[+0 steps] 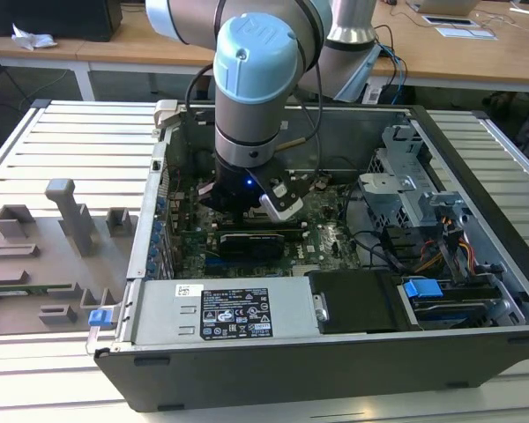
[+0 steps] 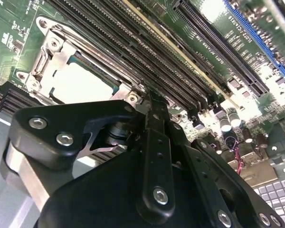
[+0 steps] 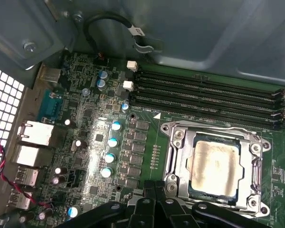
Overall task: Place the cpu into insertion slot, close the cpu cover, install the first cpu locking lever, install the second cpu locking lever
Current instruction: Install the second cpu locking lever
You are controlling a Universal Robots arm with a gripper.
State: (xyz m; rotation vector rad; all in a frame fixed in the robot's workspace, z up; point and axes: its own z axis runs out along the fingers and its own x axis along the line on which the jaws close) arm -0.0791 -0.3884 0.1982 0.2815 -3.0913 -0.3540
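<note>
The cpu (image 3: 214, 164), a pale silver-beige square, lies flat in the insertion slot, whose dark edge (image 3: 192, 164) shows around the chip. The silver cpu cover (image 3: 213, 130) is down over it, framing the chip through its window. In the second wrist view the same chip (image 2: 78, 83) and cover (image 2: 52, 57) lie just beyond my black fingers. My gripper (image 3: 155, 190) sits at the socket's near edge, a little above the board, fingers together with nothing visible between them. In the exterior view the gripper (image 1: 247, 204) reaches down into the open computer case. I can make out the locking levers.
Long black memory slots (image 3: 204, 95) run beside the socket. Upright capacitors (image 3: 111, 142) and rear ports (image 3: 31, 142) crowd the board. The grey case wall (image 3: 204, 33) stands close. A power supply (image 1: 220, 313) and drive cage (image 1: 406, 189) fill the case; a grey fixture tray (image 1: 44, 256) lies outside.
</note>
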